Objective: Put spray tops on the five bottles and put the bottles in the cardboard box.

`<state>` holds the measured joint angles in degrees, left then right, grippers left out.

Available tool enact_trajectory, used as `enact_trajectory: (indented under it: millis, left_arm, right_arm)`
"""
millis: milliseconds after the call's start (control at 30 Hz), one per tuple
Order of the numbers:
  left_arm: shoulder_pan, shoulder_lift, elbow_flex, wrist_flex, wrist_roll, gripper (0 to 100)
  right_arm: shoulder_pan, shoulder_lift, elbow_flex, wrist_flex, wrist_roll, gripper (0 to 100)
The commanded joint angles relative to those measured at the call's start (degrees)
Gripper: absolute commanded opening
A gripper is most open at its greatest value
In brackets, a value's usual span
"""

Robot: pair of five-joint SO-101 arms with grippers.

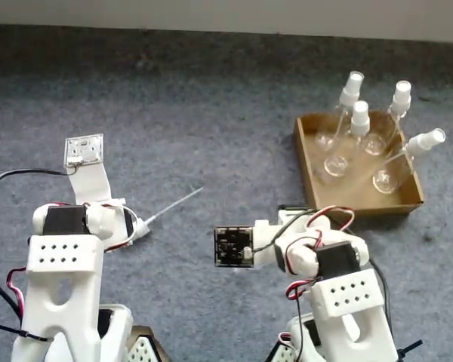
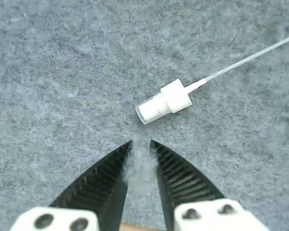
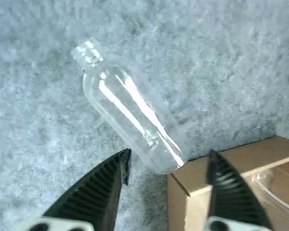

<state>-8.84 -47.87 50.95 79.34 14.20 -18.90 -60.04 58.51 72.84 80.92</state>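
A white spray top (image 2: 164,101) with a long thin tube lies on the grey carpet, a short way beyond my left gripper (image 2: 140,143). That gripper's black fingers are slightly open, with only carpet between them. In the high view the spray top (image 1: 142,228) lies beside the left arm and its tube points toward the middle. A clear uncapped bottle (image 3: 130,125) lies on its side next to a corner of the cardboard box (image 3: 231,166). My right gripper (image 3: 168,156) is open, with the base of the bottle between its fingertips and not touched by them.
The cardboard box (image 1: 362,205) sits at the right of the carpet and holds several capped bottles (image 1: 340,154) standing upright. The right arm (image 1: 317,256) stands just in front of the box. Open carpet spreads across the middle and the far left.
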Motion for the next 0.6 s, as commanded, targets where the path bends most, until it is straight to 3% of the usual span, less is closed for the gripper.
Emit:
enact_trajectory:
  millis: [0, 200, 367, 567]
  left_arm:
    - [-0.1, -1.4, -0.3, -1.0, 0.9, 0]
    - [-0.1, -1.4, -0.3, -1.0, 0.9, 0]
    - [-0.1, -1.4, -0.3, -1.0, 0.9, 0]
    - [-0.1, -1.4, -0.2, -1.0, 0.9, 0]
  right_arm:
    - [-1.6, 0.0, 1.0, 0.8, 4.6, 37.9]
    - [-5.8, 0.2, 6.3, 0.4, 13.2, 37.9]
    - [-9.1, 0.4, 9.8, -0.2, 13.5, 37.9]
    - [-8.9, 0.5, 14.7, -10.5, 13.3, 37.9]
